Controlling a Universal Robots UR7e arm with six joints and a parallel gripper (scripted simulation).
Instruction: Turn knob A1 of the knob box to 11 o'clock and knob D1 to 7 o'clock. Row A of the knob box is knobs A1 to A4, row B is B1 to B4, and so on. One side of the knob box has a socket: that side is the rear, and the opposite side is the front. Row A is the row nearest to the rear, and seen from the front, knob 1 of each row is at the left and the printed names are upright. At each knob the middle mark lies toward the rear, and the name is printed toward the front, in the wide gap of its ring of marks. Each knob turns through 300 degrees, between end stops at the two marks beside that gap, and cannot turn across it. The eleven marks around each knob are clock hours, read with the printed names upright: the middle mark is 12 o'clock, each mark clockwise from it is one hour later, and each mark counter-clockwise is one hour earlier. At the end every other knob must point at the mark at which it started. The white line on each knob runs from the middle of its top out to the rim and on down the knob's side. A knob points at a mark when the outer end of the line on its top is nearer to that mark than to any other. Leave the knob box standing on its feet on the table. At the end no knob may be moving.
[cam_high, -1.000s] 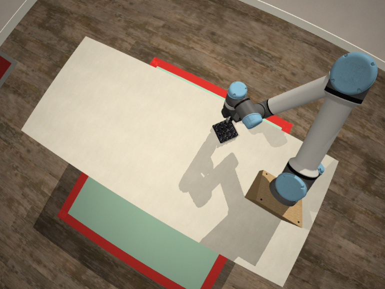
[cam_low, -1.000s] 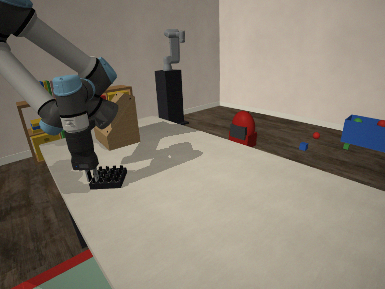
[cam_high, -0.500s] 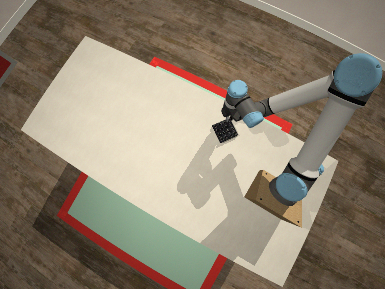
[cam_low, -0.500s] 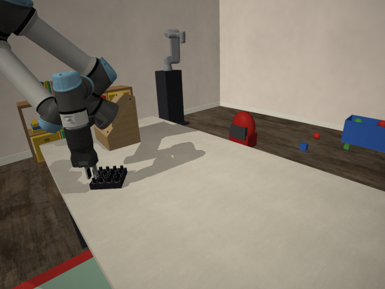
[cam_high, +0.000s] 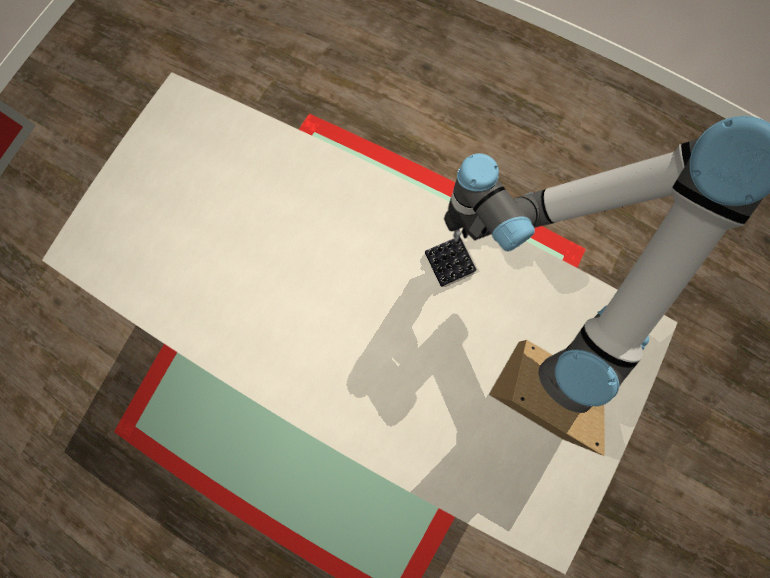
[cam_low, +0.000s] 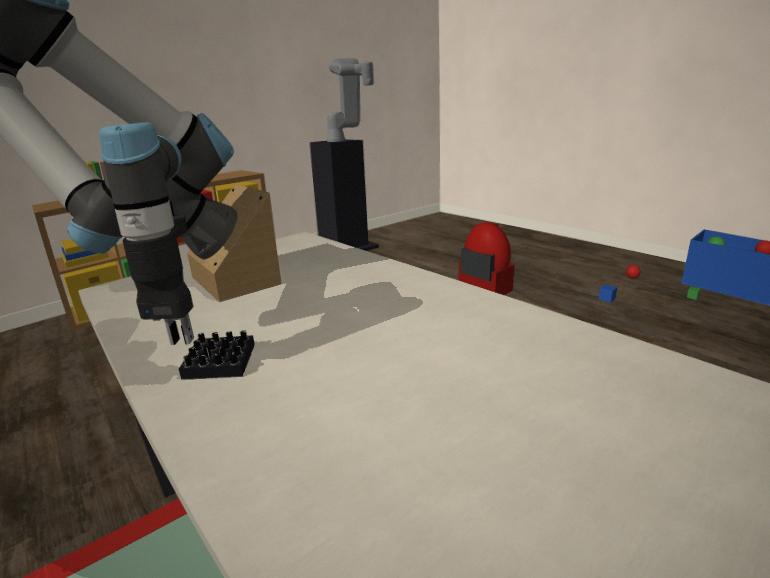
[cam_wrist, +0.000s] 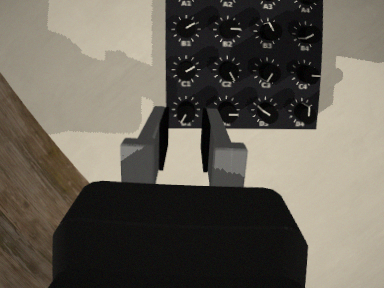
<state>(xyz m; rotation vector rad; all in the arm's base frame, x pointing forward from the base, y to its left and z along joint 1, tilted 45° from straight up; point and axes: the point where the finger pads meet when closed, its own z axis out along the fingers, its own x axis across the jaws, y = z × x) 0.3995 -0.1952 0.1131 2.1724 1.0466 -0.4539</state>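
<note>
The black knob box (cam_high: 450, 262) (cam_low: 217, 365) (cam_wrist: 243, 48) stands flat on the table (cam_high: 248, 248), near the arm's side. In the wrist view the names read upright, so row A is at the top and column 1 at the left. My gripper (cam_high: 457, 235) (cam_low: 177, 337) (cam_wrist: 185, 127) is open, and its two fingers are lifted clear of knob D1 (cam_wrist: 184, 110) at the near left corner. D1's white line points down and to the left.
The arm's wooden base block (cam_high: 547, 398) (cam_low: 239, 248) stands on the table behind the box. The table edge (cam_low: 124, 398) runs close by on the box's left. Toys, a blue bin (cam_low: 727, 264) and a second arm on a black pedestal (cam_low: 338, 186) stand on the floor, off the table.
</note>
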